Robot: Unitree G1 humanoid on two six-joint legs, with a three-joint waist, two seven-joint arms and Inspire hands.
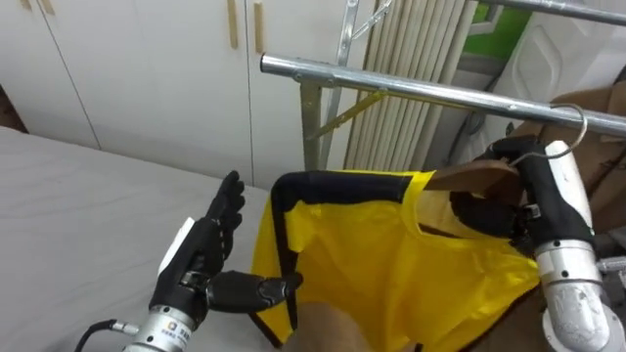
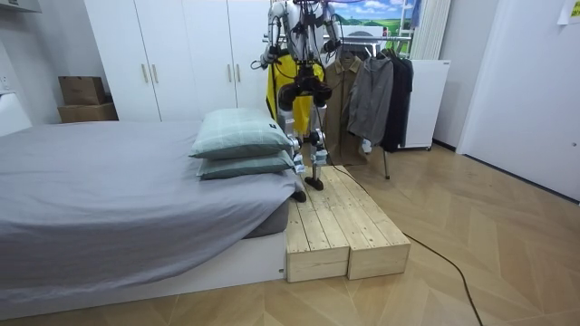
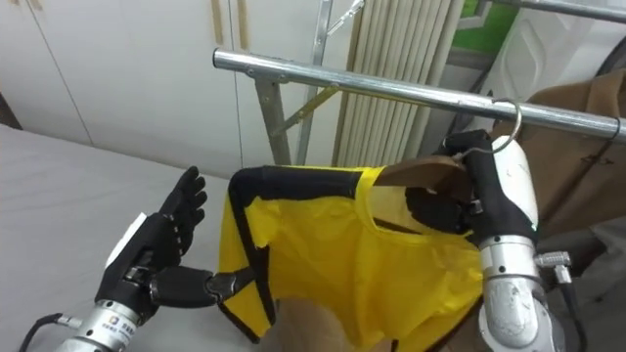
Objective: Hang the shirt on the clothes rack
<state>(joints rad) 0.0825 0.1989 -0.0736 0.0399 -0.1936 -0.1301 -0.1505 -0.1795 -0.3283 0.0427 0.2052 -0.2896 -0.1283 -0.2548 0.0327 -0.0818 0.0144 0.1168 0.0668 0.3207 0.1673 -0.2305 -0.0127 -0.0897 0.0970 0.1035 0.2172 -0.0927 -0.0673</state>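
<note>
Two risks: hook at rail, seating unclear, may miss; yellow shirt may slide off wooden hanger. Right hand clamped on hanger; left hand fingers straight, thumb at shirt edge.

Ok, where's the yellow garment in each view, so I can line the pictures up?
Left eye view: yellow garment lower centre, on the wooden hanger held by the right hand.
Right eye view: lower centre, slightly further left.
Room view: top centre, at the robot's front.
Shared landmark: the metal rail just above it; in the room view, the rack of hung clothes beside the robot.
</note>
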